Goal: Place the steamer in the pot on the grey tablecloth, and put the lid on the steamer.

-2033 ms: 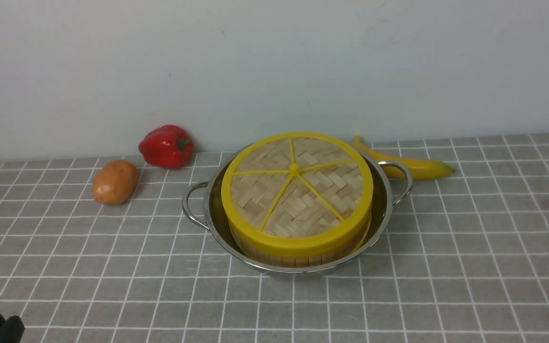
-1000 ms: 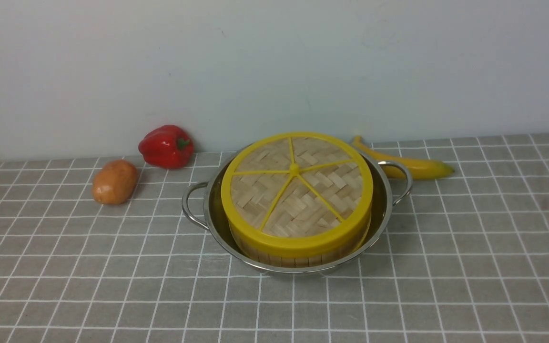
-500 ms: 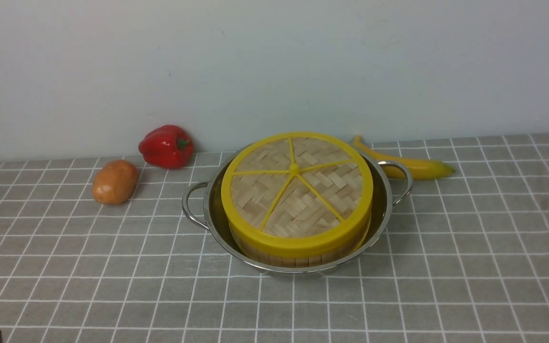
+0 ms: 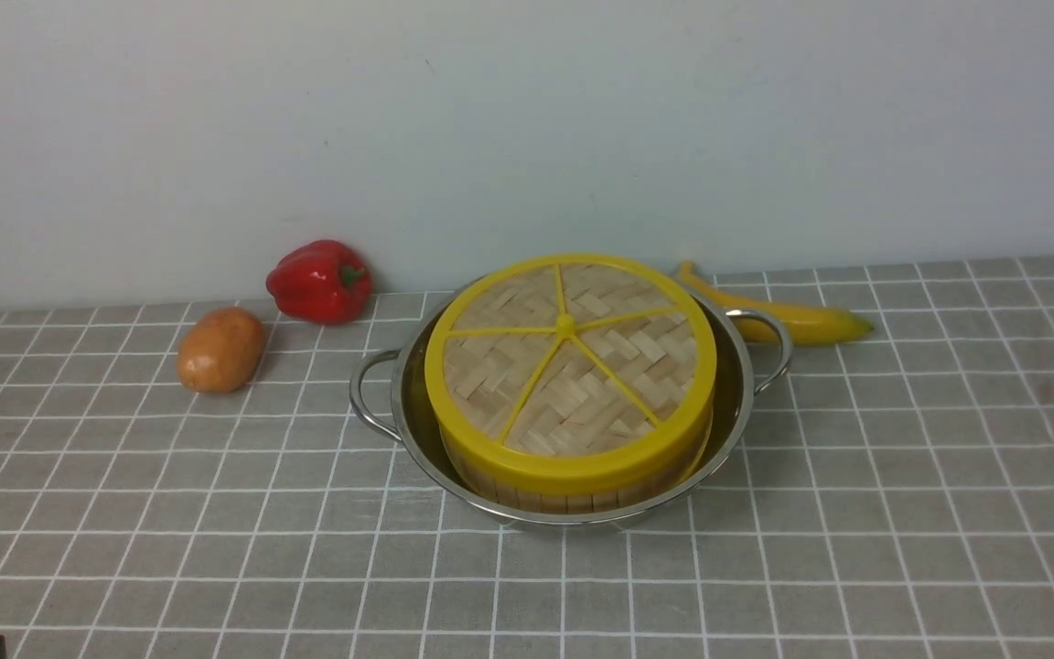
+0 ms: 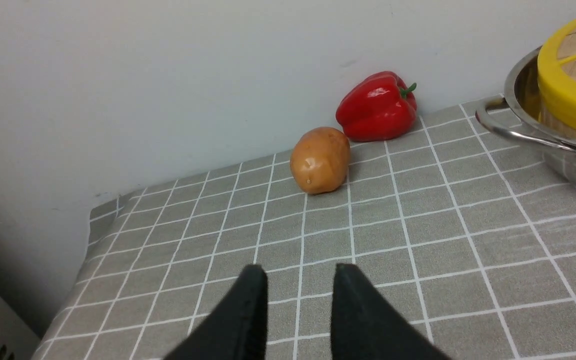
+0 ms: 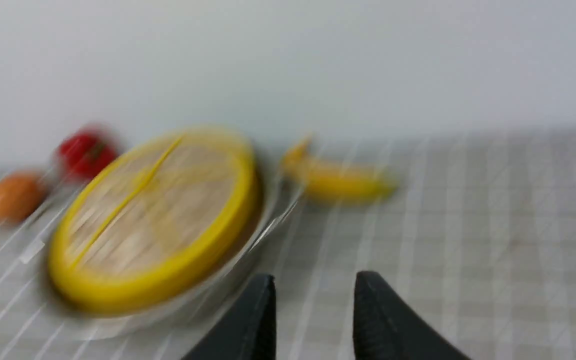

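On the left of the counter, the left gripper (image 5: 300, 295) sits low over the grey tablecloth (image 4: 902, 513), its two dark fingers (image 5: 253, 305) a narrow gap apart with nothing between them. A potato (image 4: 220, 349) and a red pepper (image 4: 319, 280) lie ahead of it near the wall, and the pot (image 4: 736, 403) is off to its right, well apart from the fingertips; only the near handle and part of the rim reach into that wrist view.

In the middle, the pot stands on the tablecloth with the steamer (image 4: 573, 499) inside it, the slat wall showing just below the yellow rim. The lid (image 4: 568, 361) lies flat on top of the steamer, its spokes facing up and its rim lined up all round as far as the front view shows. By that look, both steps of the task seem done, and what remains is for the arms to stay clear.

On the right, a banana (image 4: 788, 316) lies behind the pot, its long axis running along the wall. The right gripper (image 6: 313, 300) is empty too, fingers a narrow gap apart. Its view is smeared, so distance is hard to judge, but the lid and pot lie ahead of it and towards the left arm's side, apart from the tips. Neither arm is touching the pot; which is nearer cannot be told.
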